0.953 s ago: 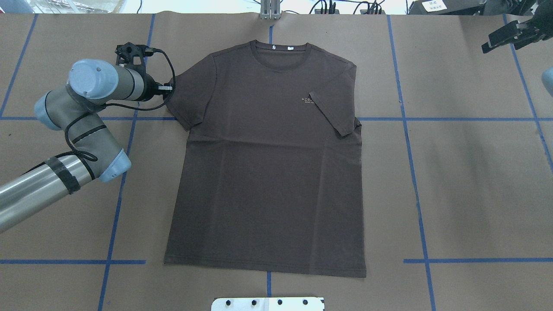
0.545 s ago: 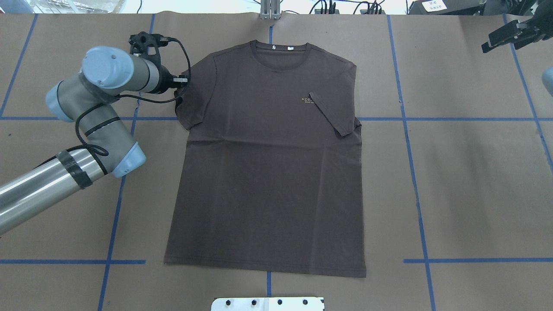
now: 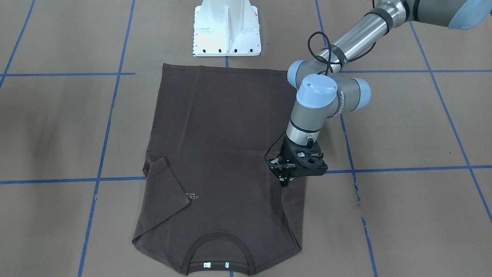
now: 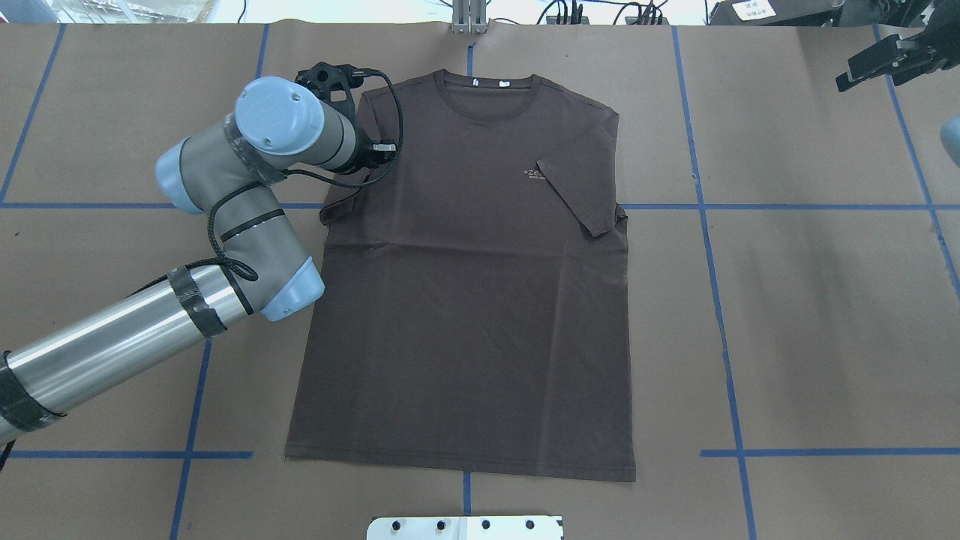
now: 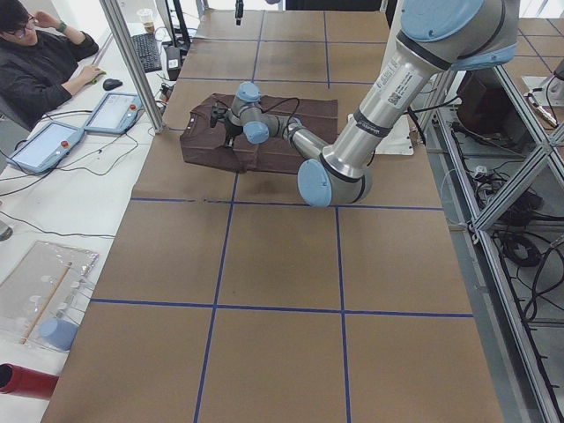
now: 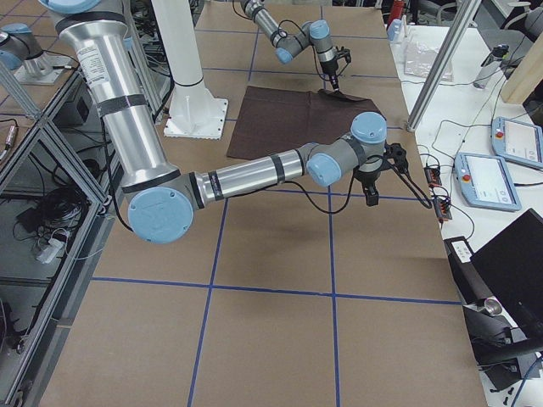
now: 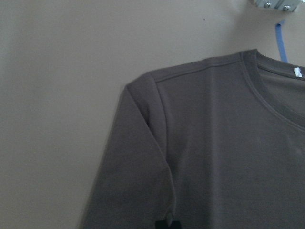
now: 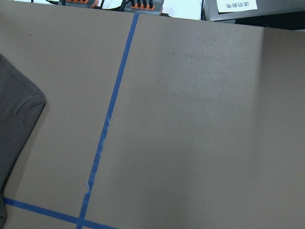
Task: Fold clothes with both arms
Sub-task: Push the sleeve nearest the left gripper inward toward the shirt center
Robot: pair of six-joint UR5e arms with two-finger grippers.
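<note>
The dark brown T-shirt (image 4: pixel 465 322) lies flat, chest up, with its collar (image 4: pixel 487 82) at the far side. One sleeve (image 4: pixel 577 199) is folded in beside the chest lettering. My left gripper (image 3: pixel 286 181) is shut on the other sleeve (image 4: pixel 337 210) and holds it lifted over the shirt's body. In the overhead view my wrist hides the fingers. The left wrist view shows the shoulder seam and collar (image 7: pixel 267 67). My right gripper (image 4: pixel 892 60) is off the shirt at the far right and looks open and empty. Its wrist view shows only a shirt edge (image 8: pixel 14 124).
The white robot base (image 3: pixel 226 27) stands just behind the shirt's hem. Blue tape lines (image 4: pixel 720 300) cross the brown table cover. A seated person (image 5: pixel 35 62) and tablets (image 5: pixel 115 110) are beyond the table's far edge. A metal post (image 4: pixel 469 19) stands behind the collar.
My left arm has moved right from beside the shirt to over its shoulder, carrying the sleeve inward so it folds up off the table. The right gripper has not moved.
</note>
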